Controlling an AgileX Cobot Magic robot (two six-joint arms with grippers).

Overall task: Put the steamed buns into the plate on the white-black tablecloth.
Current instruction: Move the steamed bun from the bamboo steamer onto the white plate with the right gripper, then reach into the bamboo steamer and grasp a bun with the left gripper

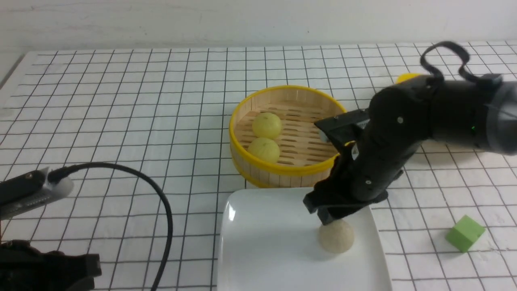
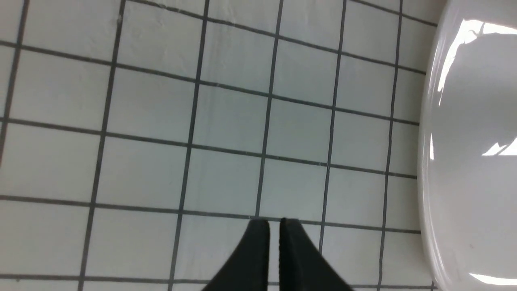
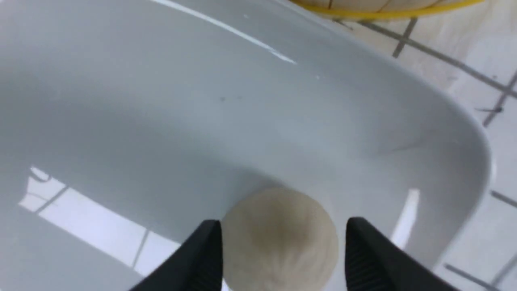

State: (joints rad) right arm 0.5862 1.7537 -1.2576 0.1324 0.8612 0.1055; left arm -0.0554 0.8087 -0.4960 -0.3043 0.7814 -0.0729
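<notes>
A beige steamed bun (image 1: 336, 237) (image 3: 278, 238) rests on the white plate (image 1: 262, 242) (image 3: 161, 101), near the plate's right side. My right gripper (image 1: 329, 218) (image 3: 284, 225) hovers just above it, open, one finger on each side of the bun and a little apart from it. Two pale yellow-green steamed buns (image 1: 267, 125) (image 1: 264, 150) lie in the bamboo steamer (image 1: 282, 169) behind the plate. Low at the left, over the white-black tablecloth (image 1: 121, 101), is my left gripper (image 2: 274, 224), shut and empty; the plate's rim (image 2: 428, 161) lies beside it.
A green cube (image 1: 465, 233) sits on the cloth to the right of the plate. A yellow edge (image 1: 406, 76) shows behind the right arm. A black cable (image 1: 161, 202) loops from the left arm (image 1: 24, 194) across the cloth. The steamer's yellow rim (image 3: 383, 14) borders the plate.
</notes>
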